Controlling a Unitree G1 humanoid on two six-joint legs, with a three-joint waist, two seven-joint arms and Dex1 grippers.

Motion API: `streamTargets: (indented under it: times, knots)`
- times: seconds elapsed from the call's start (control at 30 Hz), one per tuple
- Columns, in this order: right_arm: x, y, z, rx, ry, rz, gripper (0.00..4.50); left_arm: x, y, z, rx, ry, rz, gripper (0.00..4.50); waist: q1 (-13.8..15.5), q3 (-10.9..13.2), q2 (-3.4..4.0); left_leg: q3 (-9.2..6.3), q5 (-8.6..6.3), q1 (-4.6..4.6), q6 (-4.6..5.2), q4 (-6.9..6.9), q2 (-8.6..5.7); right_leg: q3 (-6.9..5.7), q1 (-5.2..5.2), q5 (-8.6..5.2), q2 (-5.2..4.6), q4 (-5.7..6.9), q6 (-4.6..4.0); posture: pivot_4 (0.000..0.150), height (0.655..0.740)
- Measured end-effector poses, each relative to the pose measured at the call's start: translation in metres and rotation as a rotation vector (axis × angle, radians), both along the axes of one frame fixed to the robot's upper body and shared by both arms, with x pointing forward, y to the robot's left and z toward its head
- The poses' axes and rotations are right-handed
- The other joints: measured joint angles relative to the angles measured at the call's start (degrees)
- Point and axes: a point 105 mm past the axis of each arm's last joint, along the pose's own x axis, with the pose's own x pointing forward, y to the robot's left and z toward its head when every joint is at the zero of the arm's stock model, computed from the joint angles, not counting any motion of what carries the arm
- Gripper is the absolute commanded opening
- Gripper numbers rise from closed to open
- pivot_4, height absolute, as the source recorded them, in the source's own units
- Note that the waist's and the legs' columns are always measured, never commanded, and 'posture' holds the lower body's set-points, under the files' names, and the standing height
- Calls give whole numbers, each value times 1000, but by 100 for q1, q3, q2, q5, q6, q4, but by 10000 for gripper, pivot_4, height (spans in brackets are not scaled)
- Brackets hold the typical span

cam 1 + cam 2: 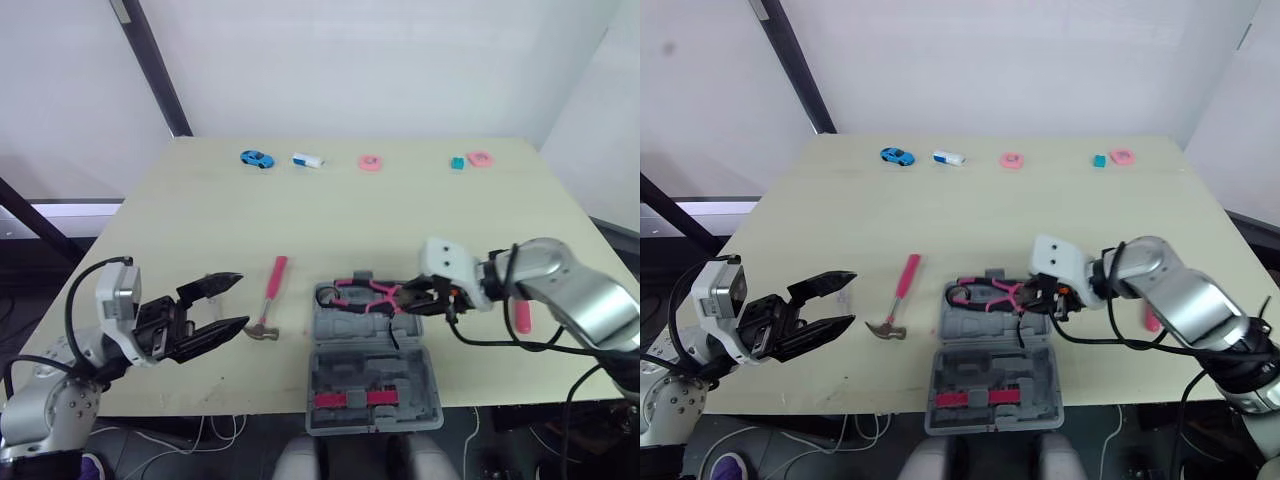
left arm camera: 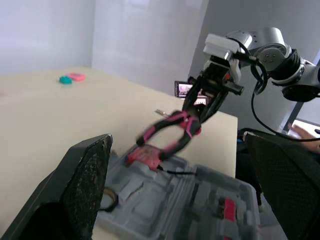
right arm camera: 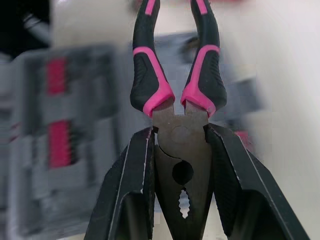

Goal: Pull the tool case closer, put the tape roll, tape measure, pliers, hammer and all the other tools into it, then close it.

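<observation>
The grey tool case (image 1: pixel 372 372) lies open at the table's near edge, with pink clips in its front half. My right gripper (image 1: pixel 412 298) is shut on the head of the pink-and-black pliers (image 1: pixel 362 296). It holds them just above the case's far half, handles pointing left. In the right wrist view the fingers (image 3: pixel 131 190) clamp the pliers (image 3: pixel 172 95) by the jaws. The pink-handled hammer (image 1: pixel 269 297) lies on the table left of the case. My left gripper (image 1: pixel 226 304) is open beside the hammer head, holding nothing.
Along the far edge sit a blue toy car (image 1: pixel 256 158), a white-and-blue item (image 1: pixel 308 160), a pink roll (image 1: pixel 370 162), a teal piece (image 1: pixel 457 162) and a pink piece (image 1: pixel 480 158). A pink object (image 1: pixel 523 315) lies behind my right forearm.
</observation>
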Motion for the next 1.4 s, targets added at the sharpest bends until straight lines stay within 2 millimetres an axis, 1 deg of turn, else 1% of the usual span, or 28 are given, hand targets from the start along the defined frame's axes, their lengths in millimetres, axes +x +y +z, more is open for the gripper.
streamTargets:
  times: [0.03,0.1,0.2,0.3,0.43,0.53,0.73,1.13,1.17,1.2,1.23,1.3,1.4]
  knots:
    - [1,0,-4,-24,1,10,9542,-1,1,-1,5,3,-1,45000,3,3,-6,-1,0,0,0,0,0,-2,0,0,-1,0,-1,1500,7400]
    - [9,7,-12,-53,-4,15,9542,-3,3,-3,28,5,-8,45000,-5,5,-10,-1,0,1,0,1,0,-3,-1,2,0,2,-4,1500,7400]
    - [16,9,-22,-103,-19,26,9542,-3,4,-5,45,8,-6,45000,-7,5,-10,-3,0,2,0,0,4,-7,-2,5,7,6,-10,1500,7400]
    - [21,15,-34,-138,-5,38,9542,-4,4,-7,56,14,-2,45000,-8,5,-10,-3,0,1,0,0,5,-7,-5,8,9,9,-14,1500,7400]
    - [24,23,-42,-167,-7,55,9542,-3,5,-7,66,11,0,45000,-8,5,-10,-2,0,1,0,0,5,-7,-5,8,9,11,-14,1500,7400]
    - [28,27,-46,-191,-16,60,9542,-4,4,-7,70,5,-1,45000,-8,5,-11,-2,0,2,0,0,5,-7,-4,8,9,12,-14,1500,7400]
    - [31,49,-51,-179,-18,81,9542,-3,4,-7,86,-2,-5,45000,-19,5,-11,-4,1,5,0,1,6,-7,-5,9,14,19,-14,1500,7400]
    - [33,54,-59,-187,10,76,9542,-4,4,-12,82,5,1,45000,-96,4,-12,-5,1,11,0,1,12,-7,-4,9,20,25,-15,1500,7400]
    - [33,55,-60,-184,12,78,19692,-4,3,-12,80,5,1,45000,-116,4,-12,-5,1,11,-1,1,12,-7,-4,9,20,25,-15,1500,7400]
    - [33,57,-61,-178,11,87,22646,-4,3,-12,79,4,1,45000,-133,4,-13,-6,1,11,0,0,12,-7,-4,9,20,25,-15,1500,7400]
    - [32,58,-64,-174,12,90,27201,-4,3,-12,79,4,1,45000,-142,3,-13,-6,1,10,-1,0,12,-7,-4,9,20,25,-15,1500,7400]
    - [30,60,-68,-153,18,97,27201,-4,3,-12,79,2,0,45000,-145,4,-13,-6,1,8,-1,0,10,-7,-4,9,18,24,-15,1500,7400]
    - [30,60,-65,-112,20,103,27201,-4,2,-12,80,1,1,45000,-144,3,-13,-4,1,6,-1,1,7,-6,-4,10,14,23,-14,1500,7400]
